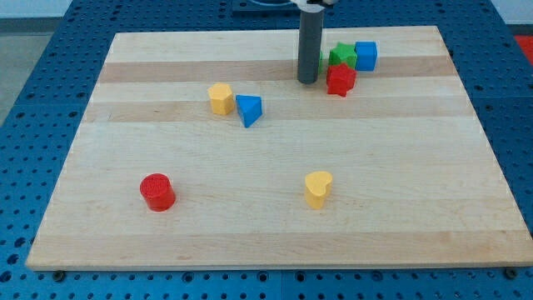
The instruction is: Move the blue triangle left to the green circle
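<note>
The blue triangle lies left of the board's middle, touching or nearly touching a yellow hexagon on its left. My tip rests on the board near the view's top, up and to the right of the blue triangle and well apart from it. A sliver of a green block, possibly the green circle, shows just right of the rod; the rod hides most of it, so its shape cannot be made out.
A red star, a green star and a blue cube cluster right of the rod. A red cylinder stands at the lower left. A yellow heart stands at the lower middle.
</note>
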Available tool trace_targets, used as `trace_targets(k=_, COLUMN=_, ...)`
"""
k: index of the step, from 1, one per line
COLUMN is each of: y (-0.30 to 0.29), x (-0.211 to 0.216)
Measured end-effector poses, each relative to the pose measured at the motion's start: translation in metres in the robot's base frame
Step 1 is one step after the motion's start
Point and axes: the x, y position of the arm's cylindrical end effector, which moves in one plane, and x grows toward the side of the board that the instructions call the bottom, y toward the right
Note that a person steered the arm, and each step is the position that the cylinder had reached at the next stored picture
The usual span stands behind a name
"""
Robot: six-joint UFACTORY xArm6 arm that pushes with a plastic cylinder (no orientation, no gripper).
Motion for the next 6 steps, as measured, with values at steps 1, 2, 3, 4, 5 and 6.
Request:
trace_targets(k=1, y=0.0, x=-0.004)
trace_targets(k=2, y=0.0, x=0.009)
trace_targets(k=3, y=0.001, x=0.063)
trace_targets(k=4, y=-0.016, x=0.118)
trace_targets(k=5, y=-0.057, x=0.148)
trace_targets(k=6, y=-0.089, x=0.148)
